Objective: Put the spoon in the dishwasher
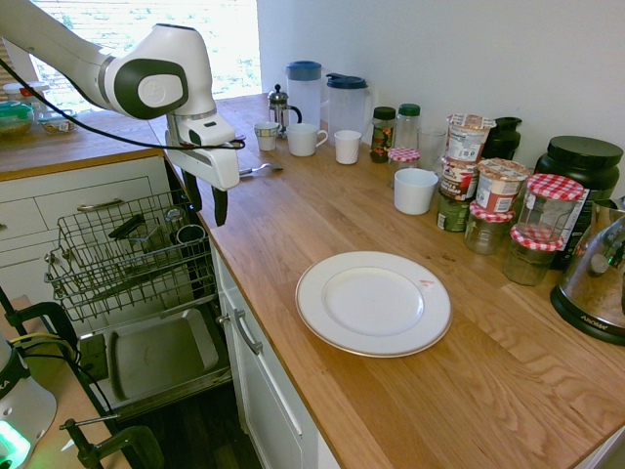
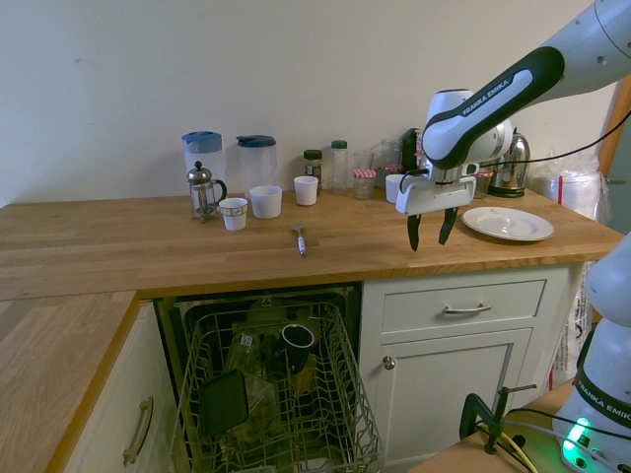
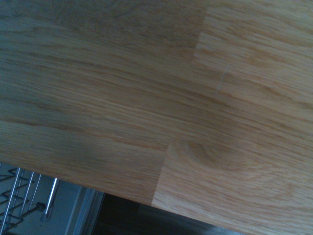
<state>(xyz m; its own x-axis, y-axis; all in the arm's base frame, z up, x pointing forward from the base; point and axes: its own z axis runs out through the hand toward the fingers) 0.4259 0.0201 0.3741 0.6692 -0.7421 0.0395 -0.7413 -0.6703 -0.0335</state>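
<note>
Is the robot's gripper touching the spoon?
Apart. The second exterior view shows the open gripper off to one side of the spoon, with wooden counter showing between them.

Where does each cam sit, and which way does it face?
First exterior: above the counter's plate end, looking along it to the window; arm and open tool from upper left.
Second exterior: facing the counter front and wall, open dishwasher below; arm from the right.
Wrist: on the wrist, looking down at the counter edge, rack in a corner; no tool visible.
Both exteriors share spoon, plate, rack.
</note>
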